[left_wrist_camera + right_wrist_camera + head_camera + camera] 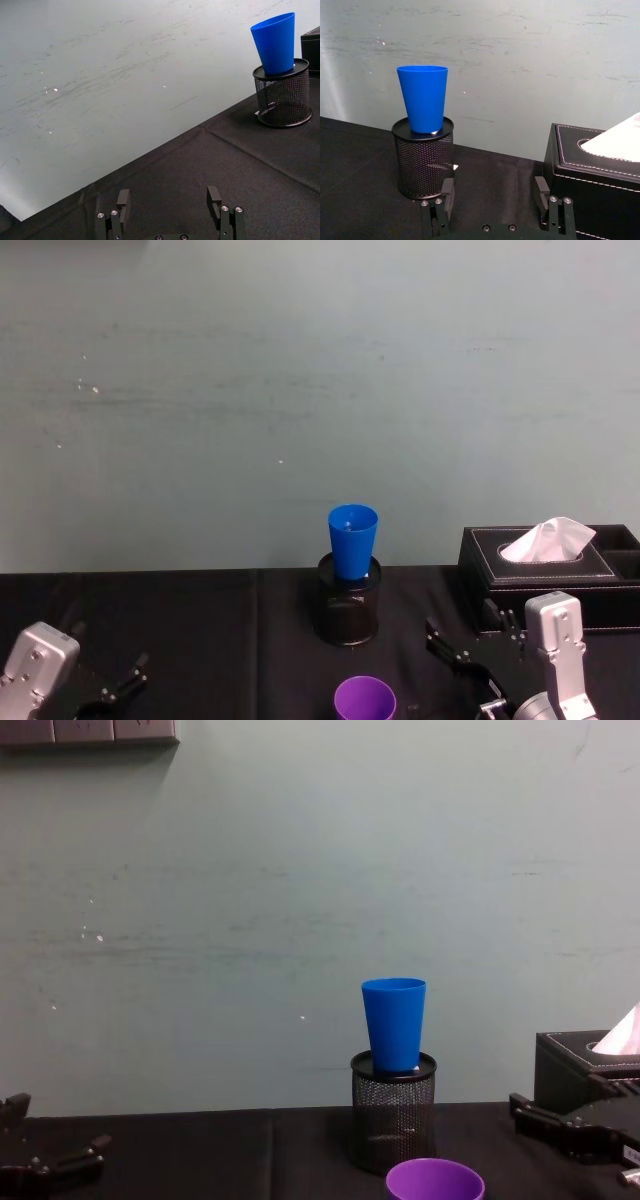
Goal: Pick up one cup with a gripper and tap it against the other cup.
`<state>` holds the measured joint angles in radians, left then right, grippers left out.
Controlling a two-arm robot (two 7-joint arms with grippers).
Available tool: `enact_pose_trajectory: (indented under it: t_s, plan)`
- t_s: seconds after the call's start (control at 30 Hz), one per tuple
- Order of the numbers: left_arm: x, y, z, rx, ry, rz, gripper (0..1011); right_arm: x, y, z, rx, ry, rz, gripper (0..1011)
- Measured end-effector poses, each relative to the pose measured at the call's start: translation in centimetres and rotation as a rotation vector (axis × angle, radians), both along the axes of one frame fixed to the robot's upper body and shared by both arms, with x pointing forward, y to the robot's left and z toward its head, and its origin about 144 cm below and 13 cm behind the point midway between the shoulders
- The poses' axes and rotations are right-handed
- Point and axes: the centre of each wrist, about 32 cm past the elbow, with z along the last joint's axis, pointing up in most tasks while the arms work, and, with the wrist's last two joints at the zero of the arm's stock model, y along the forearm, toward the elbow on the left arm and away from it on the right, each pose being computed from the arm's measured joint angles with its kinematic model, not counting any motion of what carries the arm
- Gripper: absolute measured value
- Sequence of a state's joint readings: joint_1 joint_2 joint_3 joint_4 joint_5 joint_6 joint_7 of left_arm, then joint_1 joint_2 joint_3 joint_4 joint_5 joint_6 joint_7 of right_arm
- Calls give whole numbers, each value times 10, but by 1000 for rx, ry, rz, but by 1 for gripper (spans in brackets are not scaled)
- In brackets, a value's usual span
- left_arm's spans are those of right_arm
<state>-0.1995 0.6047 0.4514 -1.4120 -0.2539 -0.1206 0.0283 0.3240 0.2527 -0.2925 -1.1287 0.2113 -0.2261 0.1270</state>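
The blue cup [352, 540] stands upright, mouth up, on the flat top of an upturned black wire-mesh pen holder [348, 612] at mid-table. The purple cup [365, 700] stands on the black cloth just in front of the holder, and its rim also shows in the chest view [435, 1182]. My right gripper [468, 632] is held above the table to the right of the purple cup, open and holding nothing. In its wrist view the open gripper [494, 194] faces the blue cup [423, 105] and the holder [424, 157]. My left gripper [120, 680] sits open at the front left, far from both cups.
A black tissue box [545, 560] with a white tissue stands at the right, close behind my right gripper. A pale green wall runs right behind the table. Black cloth lies bare between the left gripper [169, 202] and the holder [282, 95].
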Motion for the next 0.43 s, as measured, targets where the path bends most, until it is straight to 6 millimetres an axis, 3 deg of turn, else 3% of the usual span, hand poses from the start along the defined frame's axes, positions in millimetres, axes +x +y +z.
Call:
enact_pose_trajectory:
  t_s: [0.43]
  plan:
    - [0, 0, 0, 0, 0, 0, 1000, 0, 0, 0, 0, -1, 0, 1003]
